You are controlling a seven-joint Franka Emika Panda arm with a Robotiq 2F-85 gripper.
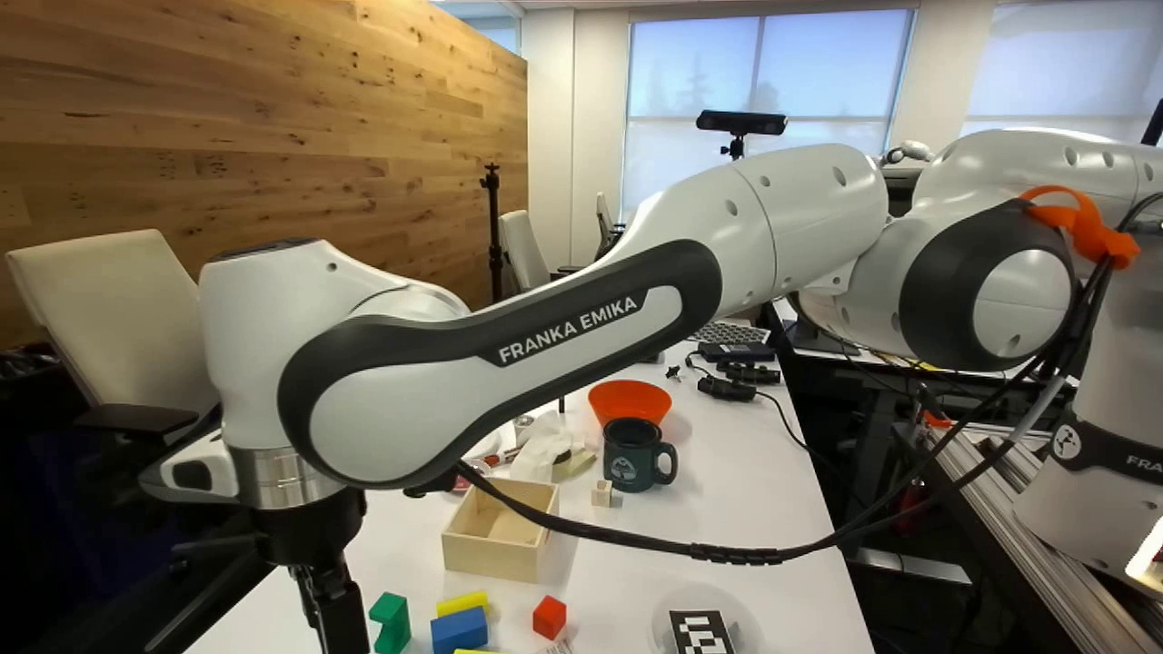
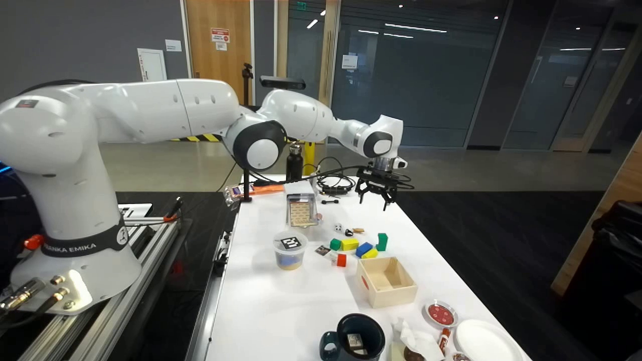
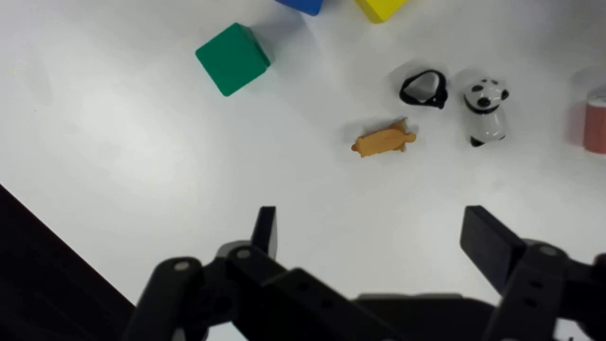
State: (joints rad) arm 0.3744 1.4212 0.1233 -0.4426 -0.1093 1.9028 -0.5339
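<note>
The end effector (image 3: 370, 221) hangs above the table (image 3: 142, 156), jaws spread wide. Nearest to it in the wrist view, the orange figure (image 3: 384, 141) lies on the table, near a black-and-white figure (image 3: 424, 89) and a panda (image 3: 486, 112); a green block (image 3: 232, 59) sits farther off.

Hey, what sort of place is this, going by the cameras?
Probably a robotics lab, perhaps inside an office. A robot arm stands beside a long white table, a desk chair stands nearby, and a glass wall shows in the background.
</note>
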